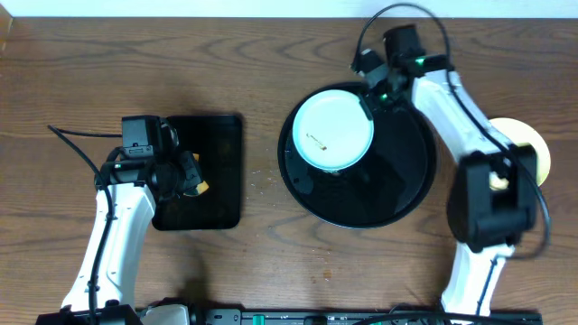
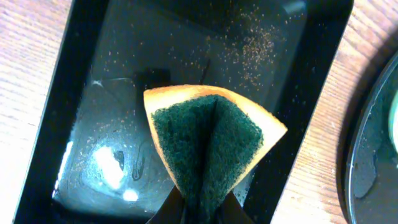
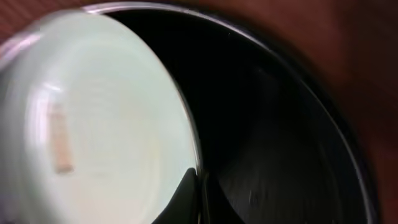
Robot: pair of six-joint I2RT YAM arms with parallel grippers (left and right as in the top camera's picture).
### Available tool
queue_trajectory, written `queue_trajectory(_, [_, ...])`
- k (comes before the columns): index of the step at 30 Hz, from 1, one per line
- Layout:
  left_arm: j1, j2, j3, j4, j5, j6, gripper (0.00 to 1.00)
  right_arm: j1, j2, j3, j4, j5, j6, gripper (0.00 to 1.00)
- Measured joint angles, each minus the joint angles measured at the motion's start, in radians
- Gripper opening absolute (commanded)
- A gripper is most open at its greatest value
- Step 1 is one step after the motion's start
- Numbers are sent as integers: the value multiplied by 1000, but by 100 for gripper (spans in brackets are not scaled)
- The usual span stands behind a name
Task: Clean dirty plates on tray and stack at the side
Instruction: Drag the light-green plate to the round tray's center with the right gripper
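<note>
A pale blue-white plate [image 1: 334, 128] with a small brown smear lies in the upper left of the round black tray [image 1: 397, 194]. My right gripper [image 1: 370, 99] is at the plate's upper right edge. In the right wrist view the plate [image 3: 106, 124] fills the left side, and the right gripper [image 3: 200, 186] is shut on its rim over the tray [image 3: 280, 124]. A pale yellow plate [image 1: 535, 149] lies on the table at the far right, partly hidden by the right arm. My left gripper [image 1: 191, 181] [image 2: 199, 205] is shut on a folded green and orange sponge [image 2: 208, 140].
The sponge hangs over a smaller rectangular black tray [image 1: 212, 135] [image 2: 81, 74] on the left, which holds water drops and specks. Bare wood lies between the two trays. The right arm's elbow [image 1: 492, 203] stands beside the round tray's right rim.
</note>
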Motion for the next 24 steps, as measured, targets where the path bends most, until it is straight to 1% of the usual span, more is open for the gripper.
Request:
queue_trajectory(3, [0, 0, 0, -3, 0, 0, 8, -1, -103, 2, -123, 27, 101, 1])
queue_trajectory(6, [0, 0, 0, -4, 0, 0, 8, -1, -167, 5, -255, 84, 211, 1])
queue_trajectory(8, [0, 0, 0, -4, 0, 0, 8, -1, -174, 5, -305, 126, 283, 1])
queue_trajectory(10, [0, 0, 0, -4, 0, 0, 8, -1, -167, -10, -310, 156, 348, 1])
queue_trajectory(14, [0, 0, 0, -4, 0, 3, 8, -5, -165, -74, -271, 189, 442, 1])
queue_trajectory(16, [0, 0, 0, -4, 0, 3, 8, -8, -165, -114, -215, 196, 471, 16])
queue_trajectory(19, [0, 0, 0, -4, 0, 3, 8, -22, -164, -175, -101, 198, 467, 33])
queue_trajectory(24, [0, 0, 0, -5, 1, 3, 8, -56, -163, -266, 92, 151, 354, 36])
